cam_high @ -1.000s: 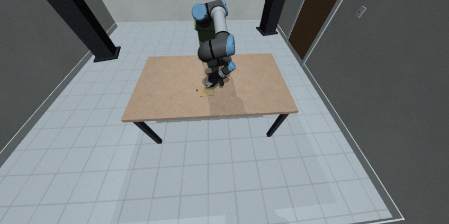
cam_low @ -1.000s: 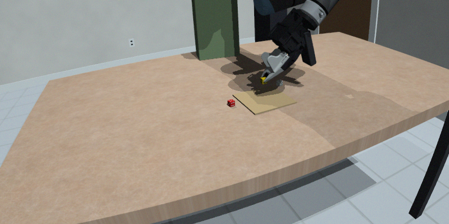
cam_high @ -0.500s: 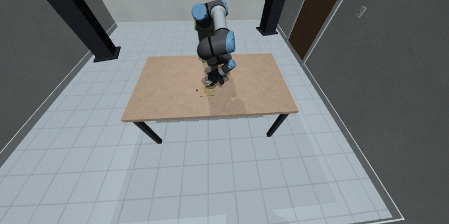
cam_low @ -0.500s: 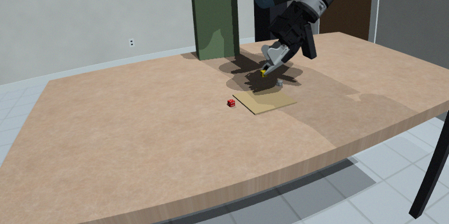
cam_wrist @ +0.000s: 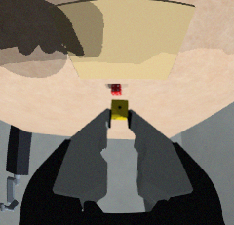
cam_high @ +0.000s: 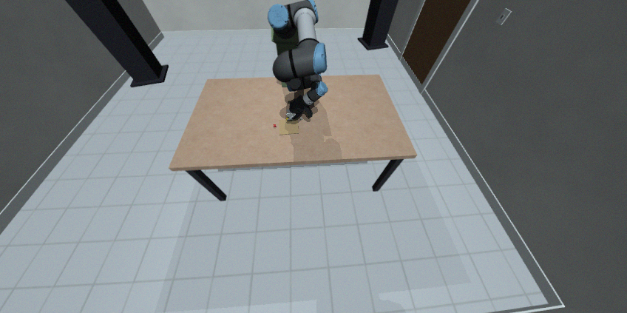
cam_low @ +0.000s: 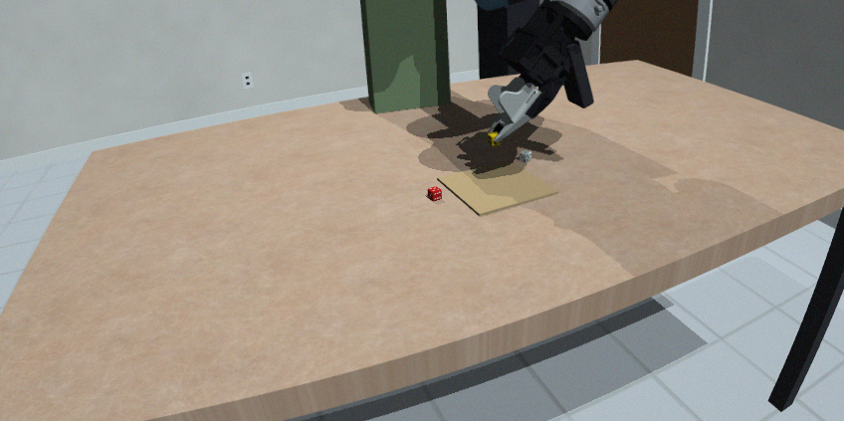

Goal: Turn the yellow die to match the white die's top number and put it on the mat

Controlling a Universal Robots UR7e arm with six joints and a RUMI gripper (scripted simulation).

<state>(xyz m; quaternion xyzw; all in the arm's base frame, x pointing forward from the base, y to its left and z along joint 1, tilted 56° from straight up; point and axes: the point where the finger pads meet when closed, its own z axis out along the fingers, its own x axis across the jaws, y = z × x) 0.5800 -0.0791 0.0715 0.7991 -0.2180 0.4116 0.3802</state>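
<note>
The gripper [cam_high: 288, 117] [cam_low: 496, 133] [cam_wrist: 119, 110] slants down above the table [cam_high: 237, 133] [cam_low: 237, 251] [cam_wrist: 29, 93], jaws pinching the yellow die [cam_low: 494, 138] [cam_wrist: 120, 108]. One dark pip marks its wrist-view face.

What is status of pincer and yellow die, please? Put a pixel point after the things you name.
Pincer [cam_high: 287, 117] [cam_low: 496, 133] [cam_wrist: 119, 110] shut on yellow die [cam_high: 287, 119] [cam_low: 493, 138] [cam_wrist: 120, 108]. Die raised, off mat [cam_high: 288, 128] [cam_low: 503, 194] [cam_wrist: 132, 35]. Red die [cam_high: 274, 126] [cam_low: 434, 193] [cam_wrist: 116, 90] beside mat, not on it.

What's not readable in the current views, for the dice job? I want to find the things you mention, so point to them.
- White die [cam_low: 525, 155]: top number too small in the exterior view; only a sliver shows at the wrist view's top edge.
- Yellow die [cam_high: 287, 118] [cam_low: 493, 138] [cam_wrist: 120, 108]: faces against the gripper [cam_low: 496, 135] [cam_wrist: 120, 119] are hidden by its fingers in the wrist view.
- Red die [cam_high: 274, 126] [cam_low: 434, 193] [cam_wrist: 116, 90]: pips too small to count in the top view.
</note>
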